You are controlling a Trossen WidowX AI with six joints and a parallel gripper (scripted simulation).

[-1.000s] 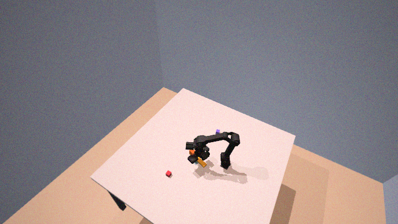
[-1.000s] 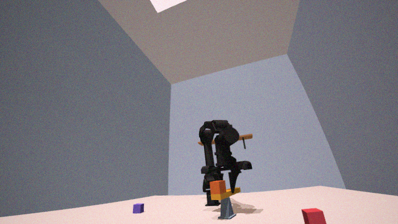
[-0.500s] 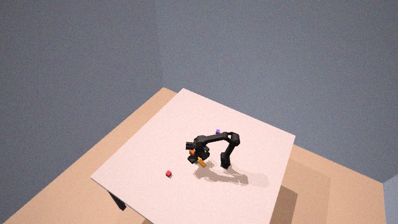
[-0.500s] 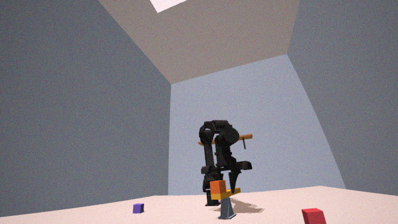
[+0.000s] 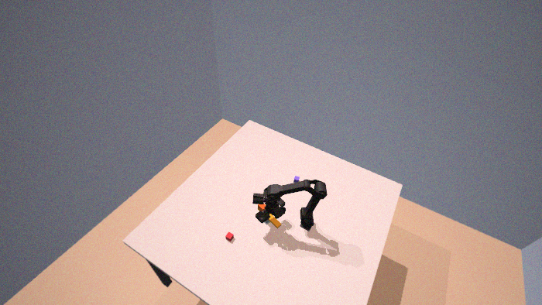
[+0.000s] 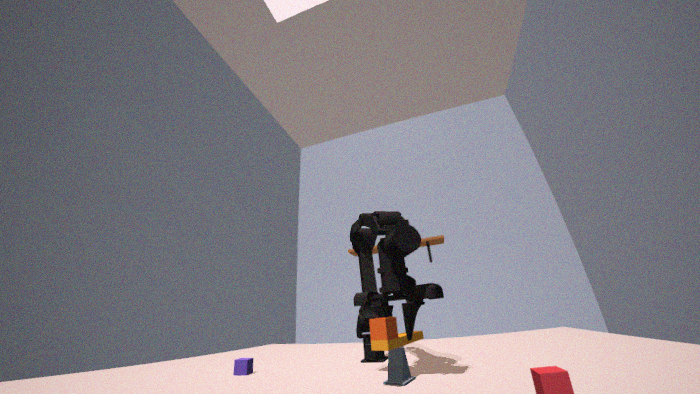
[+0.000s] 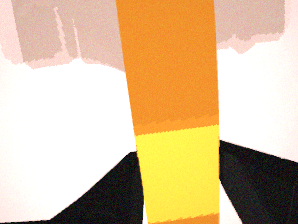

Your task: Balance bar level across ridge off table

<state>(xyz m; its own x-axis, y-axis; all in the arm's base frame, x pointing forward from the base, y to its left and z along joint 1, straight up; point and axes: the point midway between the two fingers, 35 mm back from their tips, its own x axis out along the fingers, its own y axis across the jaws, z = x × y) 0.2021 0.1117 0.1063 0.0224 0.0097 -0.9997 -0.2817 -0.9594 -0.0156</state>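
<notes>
The bar (image 5: 275, 221) (image 6: 381, 345) (image 7: 170, 65) is yellow-orange and carries an orange block (image 5: 262, 207) (image 6: 383, 329) on one end. My gripper (image 5: 270, 217) (image 7: 176, 155) points down and is shut on the bar, with one finger on each side of it. The blue-grey ridge (image 6: 398, 367) stands on the table under the bar in the exterior view. The bar is clear of the table and looks near level. Its underside meets the ridge's top in that view, but real contact cannot be told. The ridge is mostly hidden in the top view.
A red cube (image 5: 229, 236) (image 6: 552, 381) lies on the table (image 5: 186, 232) to the right of the bar in the exterior view. A purple cube (image 5: 296, 179) (image 6: 243, 366) lies on the other side of the arm. The arm's shadow falls beside the bar.
</notes>
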